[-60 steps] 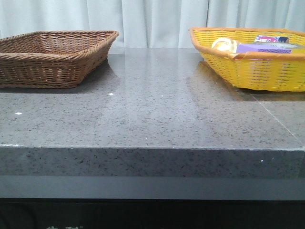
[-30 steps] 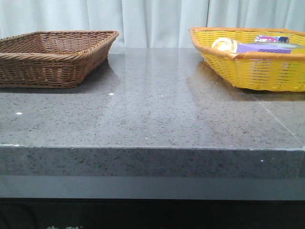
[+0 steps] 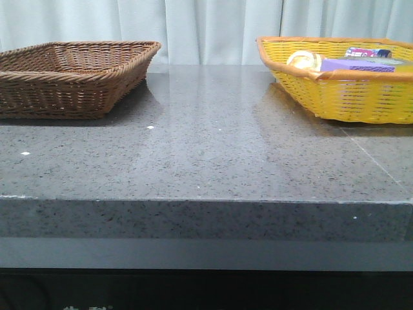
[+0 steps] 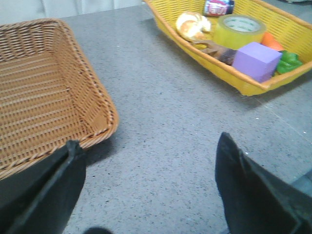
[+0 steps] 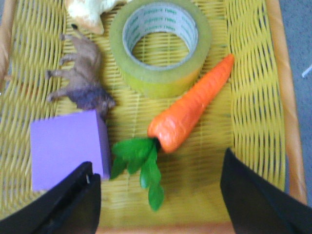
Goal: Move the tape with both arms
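So the tape (image 5: 160, 44) is lying flat in the yellow basket (image 5: 253, 122), hole up, white core with green print showing. The right gripper (image 5: 158, 204) hangs over that basket with its two dark fingers (image 5: 258, 200) spread wide and nothing between them. The tape lies past the fingertips, not between them, and nothing touches it. A toy carrot (image 5: 192, 109) lies just beside the roll, its green leaves pointing back toward the gripper. There's a purple block (image 5: 66, 146) near one finger and a little brown animal figure (image 5: 80, 80) next to the tape on the other side (can't tell what animal it is).

The left gripper (image 4: 146, 195) is over the grey table (image 4: 165, 126), also spread open and empty, with the edge of the brown basket (image 4: 44, 92) close to one of its fingers. From there the tape (image 4: 239, 30) is well away, across the table in the yellow basket (image 4: 209, 73), beside the purple block (image 4: 256, 59).

From the front neither arm shows, just the two baskets on the table, brown (image 3: 71, 77) on the left, yellow (image 3: 342, 84) on the right
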Robot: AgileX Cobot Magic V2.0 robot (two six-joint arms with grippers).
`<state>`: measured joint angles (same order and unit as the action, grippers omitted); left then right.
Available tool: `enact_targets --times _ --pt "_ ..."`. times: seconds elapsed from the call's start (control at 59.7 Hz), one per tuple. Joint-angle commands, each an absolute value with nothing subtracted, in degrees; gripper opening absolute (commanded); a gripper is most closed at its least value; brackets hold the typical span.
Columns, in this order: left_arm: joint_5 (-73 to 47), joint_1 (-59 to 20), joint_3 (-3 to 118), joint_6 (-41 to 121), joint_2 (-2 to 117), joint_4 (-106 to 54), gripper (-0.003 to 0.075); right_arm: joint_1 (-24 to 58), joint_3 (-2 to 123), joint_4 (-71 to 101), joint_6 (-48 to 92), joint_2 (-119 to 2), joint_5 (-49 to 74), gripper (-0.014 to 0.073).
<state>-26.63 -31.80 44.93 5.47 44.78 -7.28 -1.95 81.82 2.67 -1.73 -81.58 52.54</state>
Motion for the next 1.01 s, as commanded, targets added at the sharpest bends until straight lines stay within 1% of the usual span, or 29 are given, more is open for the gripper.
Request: enact_targets --times 0.0,0.168,0.536,0.754,0.938,0.989 --pt "-21.99 -33.01 46.66 5.37 44.82 -8.83 0.0546 -2.34 88.44 2.64 -1.76 -84.18 51.69 0.0539" --pt "-22.11 -32.99 46.66 5.37 44.82 -12.50 0.0546 -3.49 96.96 2.64 -1.71 -92.61 54.70 0.0539" --pt "-22.24 -32.99 46.66 5.37 45.49 -12.50 0.0546 -5.73 113.84 2.20 1.51 -107.55 59.86 0.0539" --pt "-22.24 -32.99 46.66 5.37 47.75 -12.50 0.0546 -6.31 119.08 2.25 1.75 -113.59 59.93 0.0539" --pt "-22.24 -32.99 46.66 5.37 50.86 -12.50 0.0546 -6.31 119.81 2.73 2.23 -117.16 58.32 0.0539" --pt "-22.24 -32.99 46.66 5.37 52.03 -12.50 0.0546 -6.31 119.86 2.73 2.23 -118.14 57.95 0.0521"
